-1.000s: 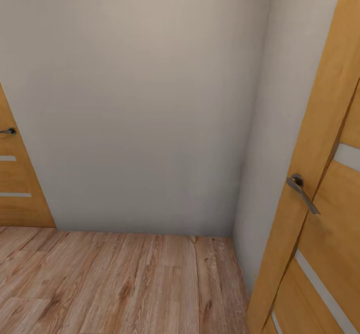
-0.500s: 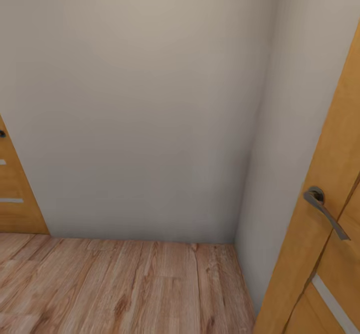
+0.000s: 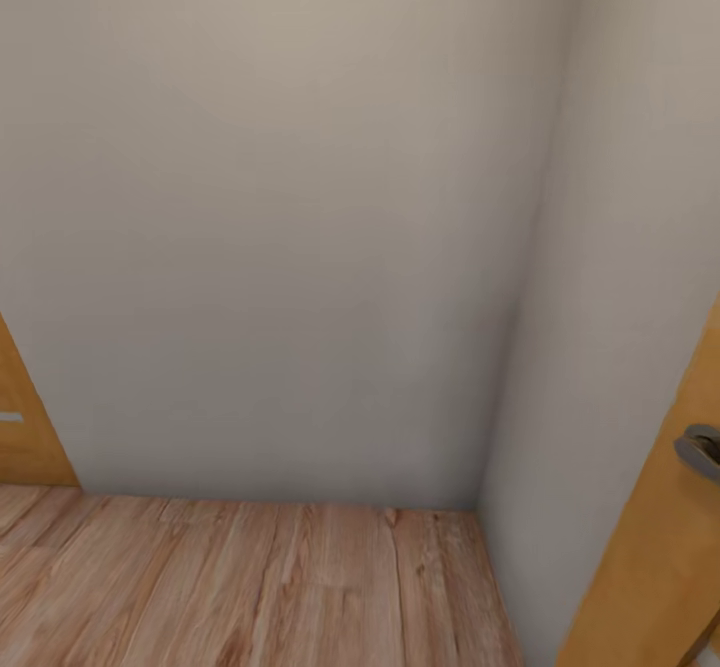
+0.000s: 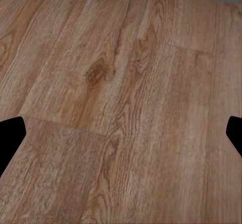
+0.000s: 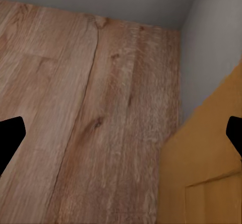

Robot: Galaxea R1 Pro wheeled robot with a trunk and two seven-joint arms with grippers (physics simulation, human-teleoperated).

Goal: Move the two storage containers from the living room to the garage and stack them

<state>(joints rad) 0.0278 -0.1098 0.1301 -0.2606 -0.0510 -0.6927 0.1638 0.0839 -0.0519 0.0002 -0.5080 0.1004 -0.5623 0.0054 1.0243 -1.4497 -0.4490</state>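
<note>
The storage containers are out of view. In the left wrist view my left gripper (image 4: 121, 136) hangs open over light wood plank flooring (image 4: 116, 93), its two dark fingertips (image 4: 10, 136) wide apart with nothing between them. In the right wrist view my right gripper (image 5: 121, 133) is open too, empty, above the same kind of plank flooring (image 5: 80, 108) beside an orange-brown door (image 5: 206, 173).
A plain pale wall (image 3: 270, 217) stands close ahead and meets a side wall (image 3: 610, 327) in a corner. An orange-brown door (image 3: 660, 557) with a grey lever handle (image 3: 700, 447) is at the right. Another such door (image 3: 25, 427) is at the left edge.
The head view has closed in on the wall corner. Both doors have slid outward toward the picture's edges, and the right handle sits lower and further right.
</note>
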